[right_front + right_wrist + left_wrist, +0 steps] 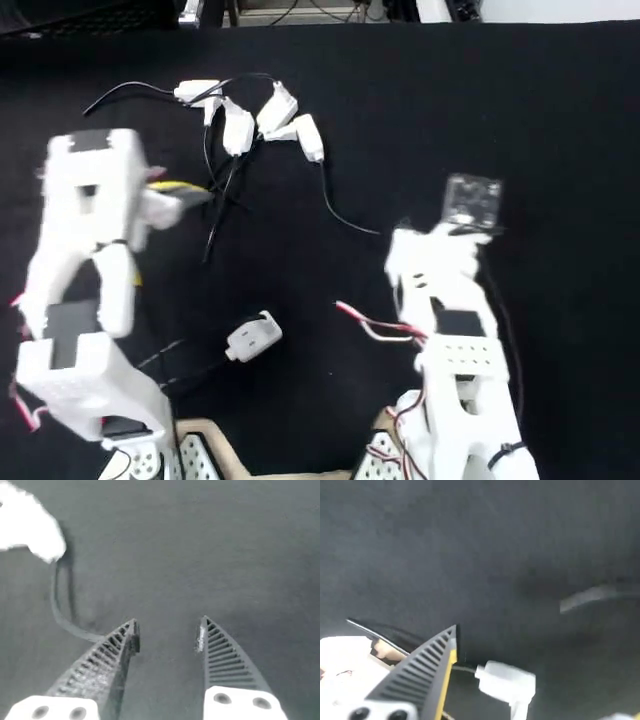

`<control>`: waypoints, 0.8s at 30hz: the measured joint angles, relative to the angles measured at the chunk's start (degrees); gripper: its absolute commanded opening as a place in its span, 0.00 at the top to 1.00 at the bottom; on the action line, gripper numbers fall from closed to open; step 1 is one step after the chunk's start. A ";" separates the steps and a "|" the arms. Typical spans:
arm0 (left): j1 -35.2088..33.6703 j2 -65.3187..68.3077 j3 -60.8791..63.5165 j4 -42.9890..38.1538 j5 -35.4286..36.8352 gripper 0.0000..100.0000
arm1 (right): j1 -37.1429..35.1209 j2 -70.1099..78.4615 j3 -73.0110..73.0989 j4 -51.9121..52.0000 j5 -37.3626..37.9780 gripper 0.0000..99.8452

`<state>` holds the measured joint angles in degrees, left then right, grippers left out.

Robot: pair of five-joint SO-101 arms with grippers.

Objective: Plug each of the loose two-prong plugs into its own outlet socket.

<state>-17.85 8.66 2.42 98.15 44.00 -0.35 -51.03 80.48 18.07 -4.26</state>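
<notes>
Covering the whole work area, the black cloth-covered table carries everything listed.

The left white plastic arm occupies the left side of the high view, running from the lower left corner up to mid-height. The left gripper, marked with yellow, points toward the centre and sits just below the group of connectors. I cannot tell from the views how it is set.

The right white plastic arm stands at lower right of the high view, with red and white wires looping from its left flank. The right gripper is spread, with bare cloth between its two ribbed dark fingers, and holds nothing.

A cluster of white plastic plugs and socket pieces lies at upper centre of the high view, the pieces touching or just beside one another. Thin black cables trail from it down and to the left. One cable curves away toward the lower right.

A single white two-prong plug lies alone at lower centre, well apart from the cluster, between the two arms. Its black lead runs to the lower left.

In the left wrist view a white moulded plug lies on the cloth close to that gripper. Which of the plugs it is cannot be told.
</notes>
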 measured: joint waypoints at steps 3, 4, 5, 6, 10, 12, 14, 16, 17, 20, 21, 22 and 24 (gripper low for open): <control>-8.53 0.62 -0.09 0.00 0.00 0.40 | -5.98 0.00 -1.49 4.66 4.40 0.80; -11.25 1.32 -0.09 0.00 0.00 0.40 | -7.56 0.00 -2.37 6.51 5.27 0.80; -13.89 2.20 -0.09 0.00 0.00 0.40 | -8.79 0.00 -3.34 8.26 6.15 0.80; -16.53 3.25 -0.09 0.00 0.00 0.40 | -10.11 0.00 -4.40 9.93 7.12 0.80; -24.88 10.02 0.26 0.00 -0.09 0.40 | -15.30 0.00 -10.29 17.85 12.31 0.78; -26.73 14.77 0.26 0.00 -0.35 0.40 | -19.34 0.00 -13.63 22.68 15.03 0.73; -27.43 20.04 0.00 0.00 -0.44 0.40 | -23.65 0.00 -16.53 27.16 17.85 0.68; -27.78 24.44 -2.37 0.26 -0.97 0.40 | -28.75 0.00 -19.60 31.91 22.15 0.68; -28.13 26.02 -3.87 0.79 -0.97 0.40 | -31.47 0.00 -21.01 34.37 25.14 0.68; -28.22 28.57 -6.95 2.55 -1.05 0.40 | -38.59 1.93 -24.70 41.32 35.60 0.68; -28.22 29.01 -7.21 2.55 -1.05 0.40 | -39.91 3.16 -25.93 42.73 38.77 0.68; -28.22 29.19 -7.38 2.55 -1.14 0.40 | -40.70 4.66 -27.34 43.96 41.76 0.68; -28.22 29.54 -7.47 2.55 -1.14 0.40 | -41.85 8.70 -30.51 45.71 46.77 0.68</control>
<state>-46.07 38.20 -5.05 100.70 42.86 -42.20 -42.33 49.98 63.78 42.51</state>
